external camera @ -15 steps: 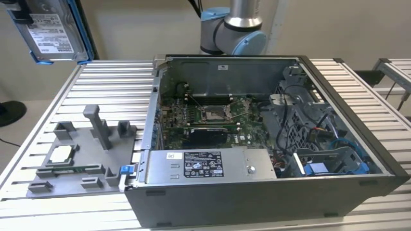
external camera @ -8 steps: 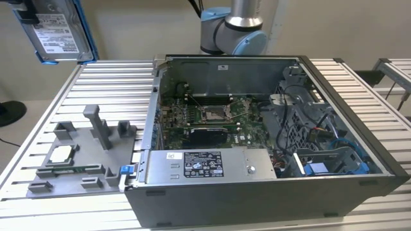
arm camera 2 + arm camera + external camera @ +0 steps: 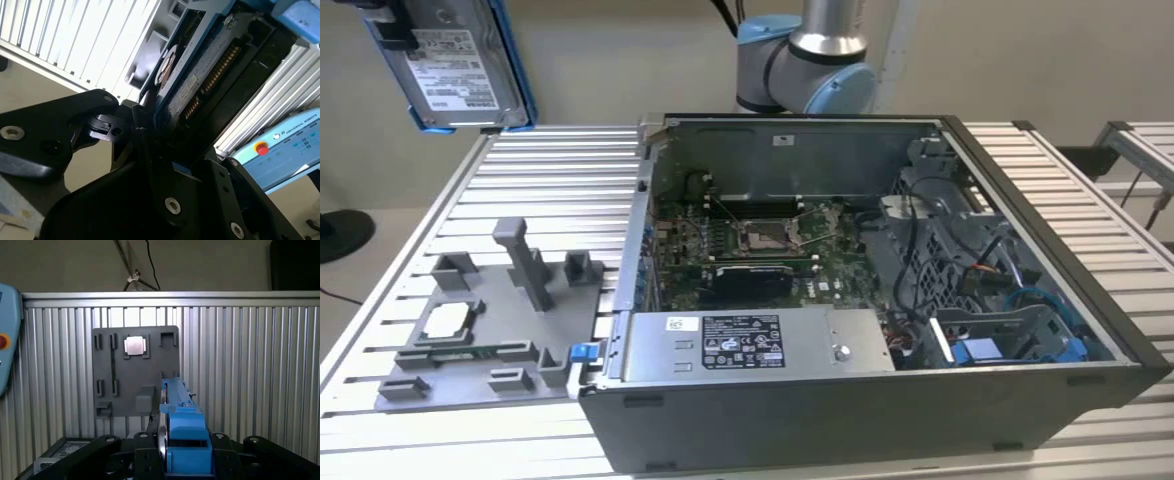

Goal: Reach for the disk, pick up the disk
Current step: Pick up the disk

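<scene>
While aloft above the table (image 3: 547, 170) | claw (image 3: 184, 456) pinches the disk (image 3: 454, 60) | white label (image 3: 447, 78) print unreadable

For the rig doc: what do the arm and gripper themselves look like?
The arm has grey rounded joint housings with light-blue caps and a silver tube link. The gripper is black, with angular linkage fingers pinned by silver screws.
</scene>
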`<state>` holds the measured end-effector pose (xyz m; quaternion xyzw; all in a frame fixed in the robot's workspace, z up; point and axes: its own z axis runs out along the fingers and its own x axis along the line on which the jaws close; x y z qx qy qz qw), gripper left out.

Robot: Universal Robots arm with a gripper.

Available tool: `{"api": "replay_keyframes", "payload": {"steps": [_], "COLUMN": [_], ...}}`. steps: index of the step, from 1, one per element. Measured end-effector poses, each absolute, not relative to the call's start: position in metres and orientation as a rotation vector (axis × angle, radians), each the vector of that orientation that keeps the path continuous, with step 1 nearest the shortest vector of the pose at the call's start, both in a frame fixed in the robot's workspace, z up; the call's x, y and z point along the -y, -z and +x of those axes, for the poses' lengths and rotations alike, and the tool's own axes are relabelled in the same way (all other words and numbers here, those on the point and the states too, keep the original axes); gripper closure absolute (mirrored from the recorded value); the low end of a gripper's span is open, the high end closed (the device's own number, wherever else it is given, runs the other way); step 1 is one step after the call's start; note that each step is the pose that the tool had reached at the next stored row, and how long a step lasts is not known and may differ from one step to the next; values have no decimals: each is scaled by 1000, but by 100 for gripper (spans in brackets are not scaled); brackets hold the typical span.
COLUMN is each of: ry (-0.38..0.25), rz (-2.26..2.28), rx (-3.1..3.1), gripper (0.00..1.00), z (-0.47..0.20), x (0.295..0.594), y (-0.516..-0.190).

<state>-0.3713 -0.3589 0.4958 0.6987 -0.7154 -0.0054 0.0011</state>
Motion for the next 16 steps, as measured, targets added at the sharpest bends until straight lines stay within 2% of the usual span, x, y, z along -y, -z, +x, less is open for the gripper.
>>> {"api": "replay_keyframes", "payload": {"steps": [16], "ry": [18], "rz": [2193], "rx": [2245], "gripper": [100], "z": [-335], "x": [359], "y": [-496]}}
